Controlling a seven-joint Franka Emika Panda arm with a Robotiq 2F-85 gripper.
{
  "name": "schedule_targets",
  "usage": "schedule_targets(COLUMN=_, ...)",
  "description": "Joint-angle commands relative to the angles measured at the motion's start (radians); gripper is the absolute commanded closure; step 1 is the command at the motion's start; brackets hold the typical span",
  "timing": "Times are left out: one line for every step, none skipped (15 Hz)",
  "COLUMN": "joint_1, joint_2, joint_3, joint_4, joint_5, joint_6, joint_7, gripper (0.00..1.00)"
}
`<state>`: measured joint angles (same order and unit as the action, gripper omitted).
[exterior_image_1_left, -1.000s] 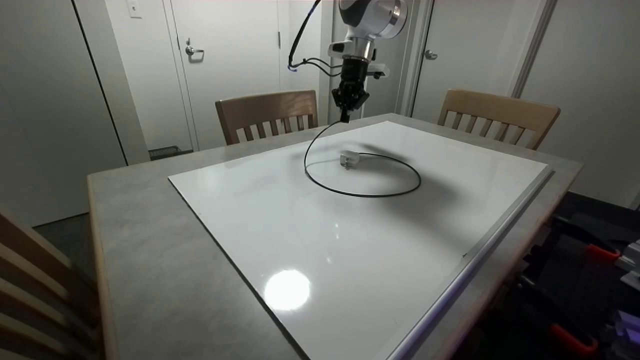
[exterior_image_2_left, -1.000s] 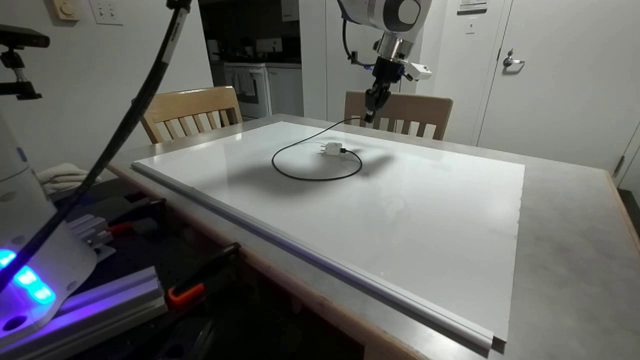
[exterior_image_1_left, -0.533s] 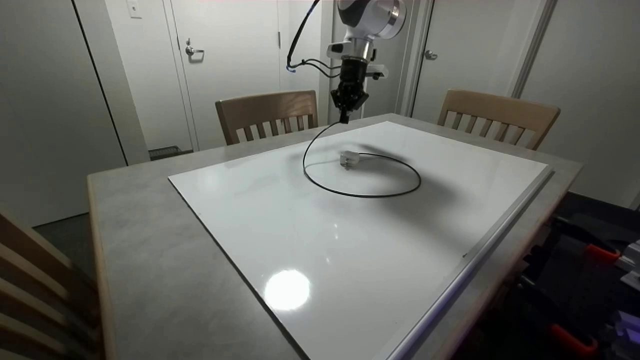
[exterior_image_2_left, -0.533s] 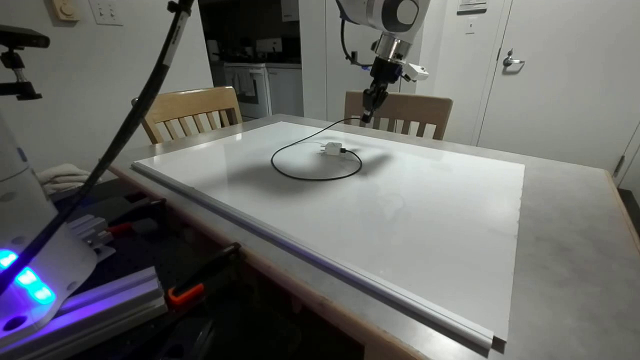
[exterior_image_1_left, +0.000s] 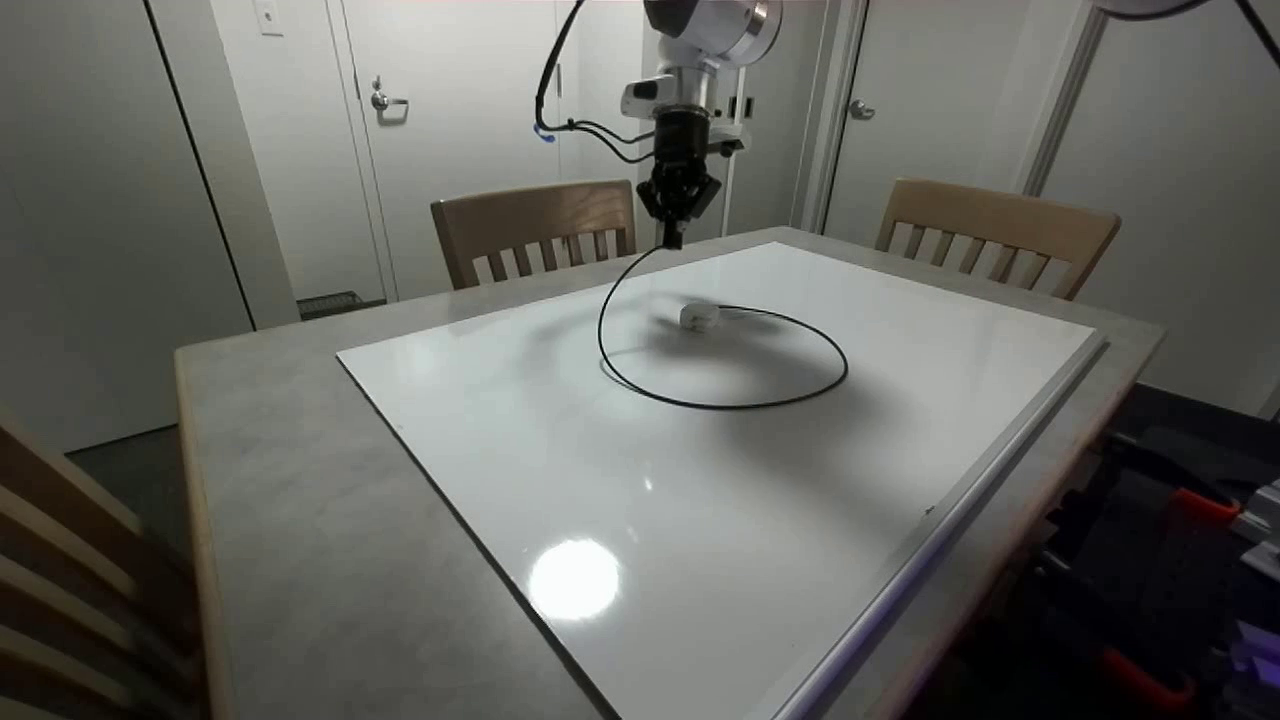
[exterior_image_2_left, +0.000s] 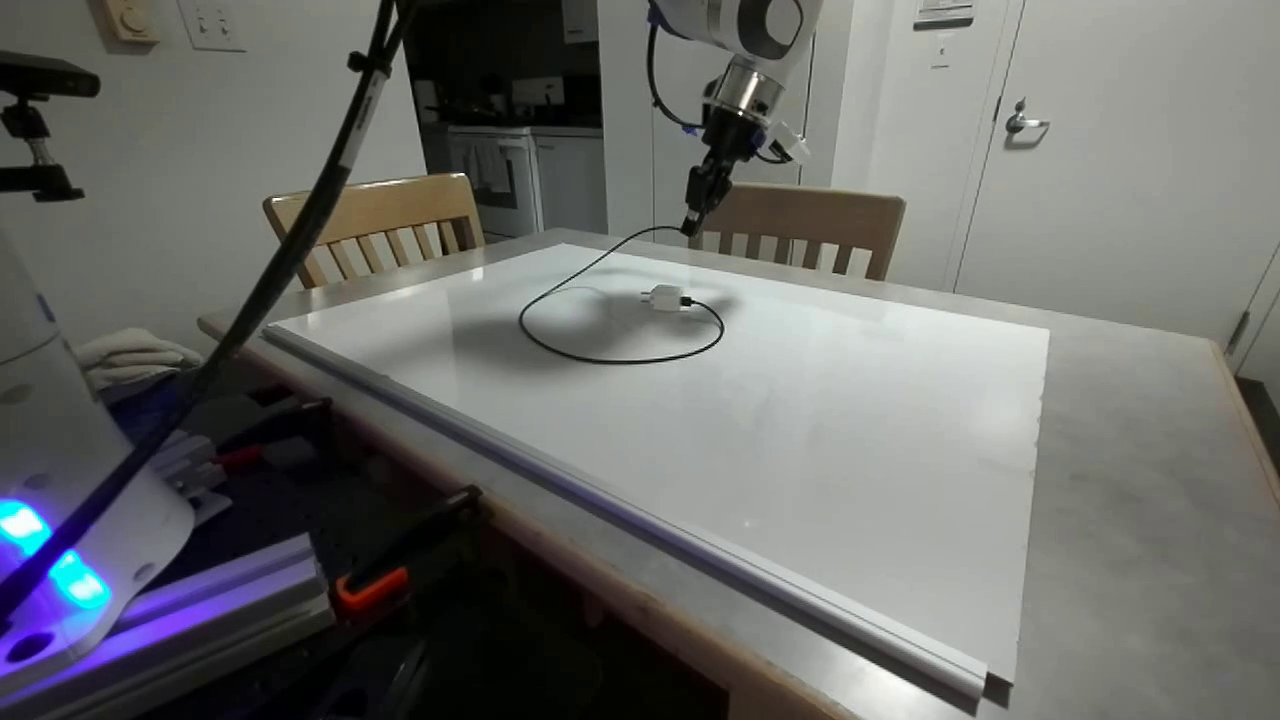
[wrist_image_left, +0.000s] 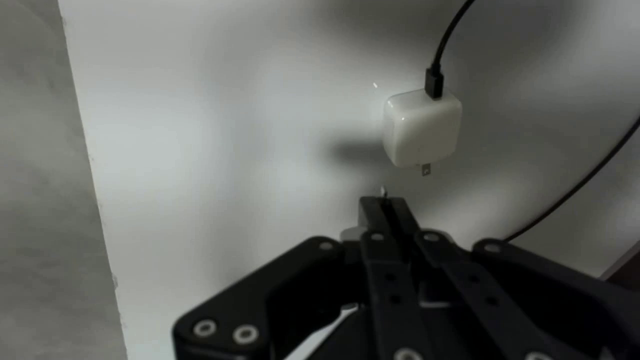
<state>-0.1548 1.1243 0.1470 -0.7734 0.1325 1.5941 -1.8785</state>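
In exterior view, from left: gripper (exterior_image_1_left: 673, 243) pinching end of black cable (exterior_image_1_left: 730, 407), jaws sitting almost together, hanging above whiteboard (exterior_image_1_left: 760, 520). Cable looping over whiteboard, leading into white charger (exterior_image_1_left: 699, 317). Charger lying lower, slightly right of gripper, nearer whiteboard edge opposite ledge (exterior_image_1_left: 942, 530) than ledge itself. Arm (exterior_image_1_left: 705, 40) reaching down from above, gripper pointing toward whiteboard; in wrist view, charger showing just ahead of gripper.

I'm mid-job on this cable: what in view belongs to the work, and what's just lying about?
Seems part of the job:
cable, looped, one end gripped
gripper, shut on that end
charger, the cable's other end plugged in
board, under the charger

Seems just about:
chairs, around the table
cloth, away from the board
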Motion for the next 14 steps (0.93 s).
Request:
schedule_targets(joint_1=0.025, joint_2=0.084, joint_3=0.006, joint_4=0.144, joint_5=-0.014, joint_6=-0.094, joint_7=-0.068, gripper=0.98)
schedule_targets(joint_1=0.035, joint_2=0.097, joint_3=0.006, joint_4=0.168, joint_5=-0.019, joint_6=-0.116, joint_7=-0.086, gripper=0.98)
schedule_targets(joint_1=0.045, joint_2=0.112, joint_3=0.004, joint_4=0.191, joint_5=-0.023, joint_6=-0.134, joint_7=-0.102, gripper=0.98)
schedule_targets(joint_1=0.055, joint_2=0.123, joint_3=0.003, joint_4=0.211, joint_5=-0.028, joint_6=-0.153, joint_7=-0.12, gripper=0.98)
schedule_targets(joint_1=0.062, joint_2=0.128, joint_3=0.003, joint_4=0.217, joint_5=-0.033, joint_6=-0.163, joint_7=-0.137, gripper=0.98)
schedule_targets(joint_1=0.071, joint_2=0.135, joint_3=0.002, joint_4=0.231, joint_5=-0.037, joint_6=-0.174, joint_7=-0.152, gripper=0.98)
schedule_targets(joint_1=0.079, joint_2=0.139, joint_3=0.0, joint_4=0.242, joint_5=-0.041, joint_6=-0.186, joint_7=-0.169, gripper=0.98)
schedule_targets(joint_1=0.085, joint_2=0.14, joint_3=-0.003, joint_4=0.247, joint_5=-0.046, joint_6=-0.194, joint_7=-0.179, gripper=0.98)
schedule_targets(joint_1=0.074, joint_2=0.109, joint_3=0.0, joint_4=0.18, joint_5=-0.024, joint_6=-0.155, joint_7=-0.138, gripper=0.94)
schedule_targets(joint_1=0.079, joint_2=0.114, joint_3=0.0, joint_4=0.191, joint_5=-0.028, joint_6=-0.162, joint_7=-0.145, gripper=0.94)
schedule_targets(joint_1=0.083, joint_2=0.116, joint_3=0.0, joint_4=0.196, joint_5=-0.03, joint_6=-0.165, joint_7=-0.148, gripper=0.94)
schedule_targets(joint_1=0.084, joint_2=0.117, joint_3=0.0, joint_4=0.198, joint_5=-0.031, joint_6=-0.167, joint_7=-0.15, gripper=0.98)
schedule_targets(joint_1=0.086, joint_2=0.116, joint_3=-0.001, joint_4=0.198, joint_5=-0.031, joint_6=-0.16, joint_7=-0.147, gripper=0.98)
schedule_targets(joint_1=0.098, joint_2=0.116, joint_3=-0.005, joint_4=0.202, joint_5=-0.04, joint_6=-0.154, joint_7=-0.144, gripper=0.98)
